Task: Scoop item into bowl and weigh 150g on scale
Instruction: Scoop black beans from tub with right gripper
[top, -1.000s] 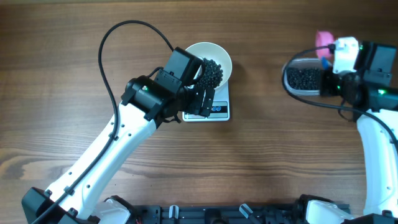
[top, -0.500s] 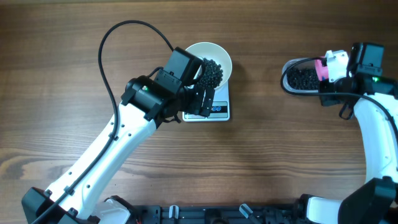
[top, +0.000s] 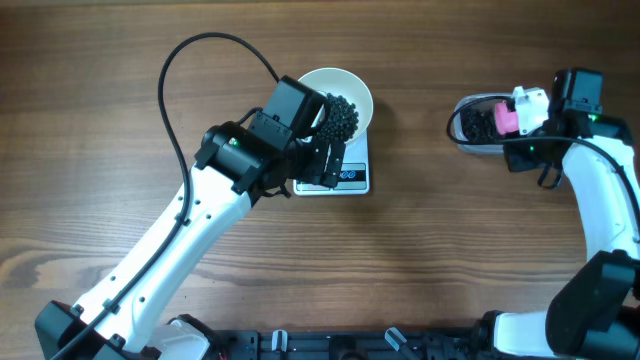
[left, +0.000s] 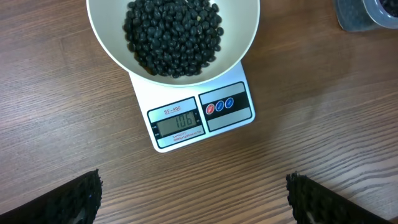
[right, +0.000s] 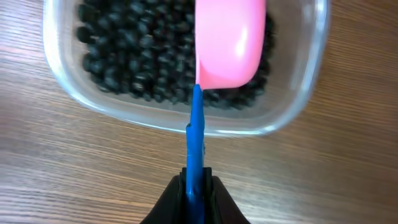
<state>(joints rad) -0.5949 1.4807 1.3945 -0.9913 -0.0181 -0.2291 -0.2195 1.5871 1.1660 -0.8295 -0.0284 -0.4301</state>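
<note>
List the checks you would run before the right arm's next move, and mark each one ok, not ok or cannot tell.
1. Right gripper shut on the blue handle: ok.
2. Pink scoop over the pellets in the clear tub: ok.
3. Scoop loaded: cannot tell.
4. Bowl seated on the scale: ok.
5. Display at target: not ok, it seems to read 106.
6. Left gripper open, clear of the bowl: ok.
</note>
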